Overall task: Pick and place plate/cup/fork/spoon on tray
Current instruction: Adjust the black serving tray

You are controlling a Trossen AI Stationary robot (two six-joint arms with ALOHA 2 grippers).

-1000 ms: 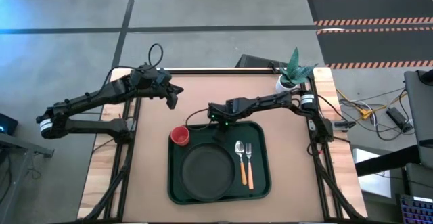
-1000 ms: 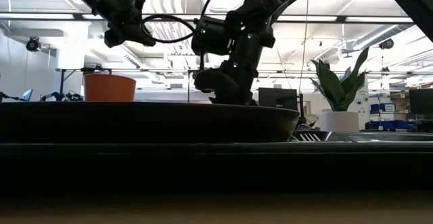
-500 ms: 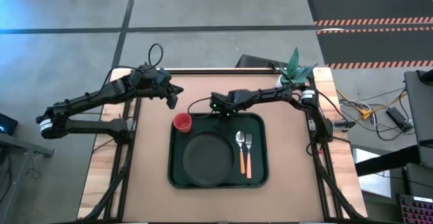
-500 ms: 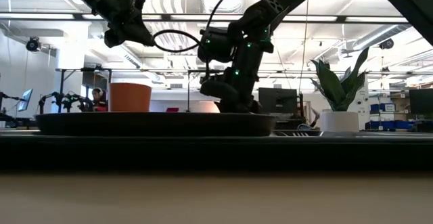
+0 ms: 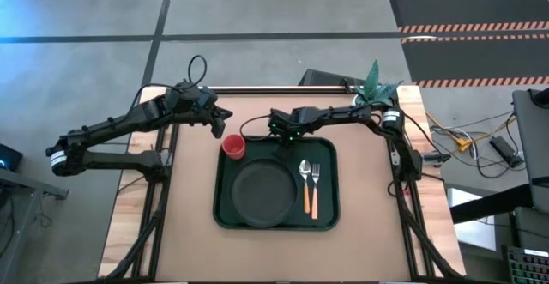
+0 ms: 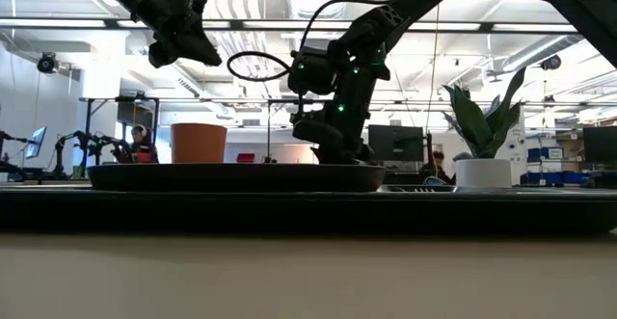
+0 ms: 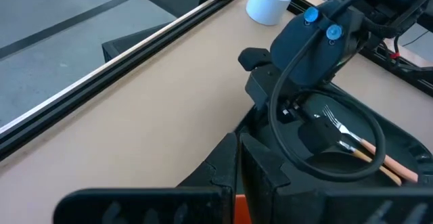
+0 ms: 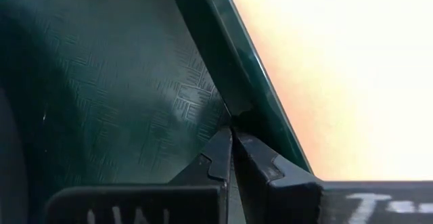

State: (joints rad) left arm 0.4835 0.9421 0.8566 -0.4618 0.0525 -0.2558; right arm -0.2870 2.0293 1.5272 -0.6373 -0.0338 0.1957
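The dark green tray (image 5: pixel 221 200) lies flat on the table. It carries the black plate (image 5: pixel 264 196), the red cup (image 5: pixel 233 147) in its far left corner, and the spoon (image 5: pixel 304 184) and fork (image 5: pixel 315 188) side by side to the right of the plate. My right gripper (image 5: pixel 281 136) stands at the tray's far edge, shut against the inner side of its rim. My left gripper (image 5: pixel 220 125) hangs shut in the air just beyond the cup, holding nothing. In the low view the cup (image 6: pixel 198 144) and plate (image 6: pixel 236 176) show in front of my right gripper (image 6: pixel 333 153). My right gripper presses against the raised rim of the tray's far edge (image 8: pixel 226 75) with its two fingertips (image 8: pixel 220 153), both on the inner side. The fingers slant steeply down from the far right. The tray stays flat on the table.
A white pot with a green plant (image 5: pixel 366 102) stands at the table's far right corner. Bare table lies left, right and near of the tray. Beyond the table, a person sits in the room (image 6: pixel 143 144).
My right gripper has gone toward the table's far edge, staying shut and pushing against the inner side of the tray's rim. The tray has slid along the table with it, away from the near edge, and the plate, cup, spoon and fork have ridden along on it.
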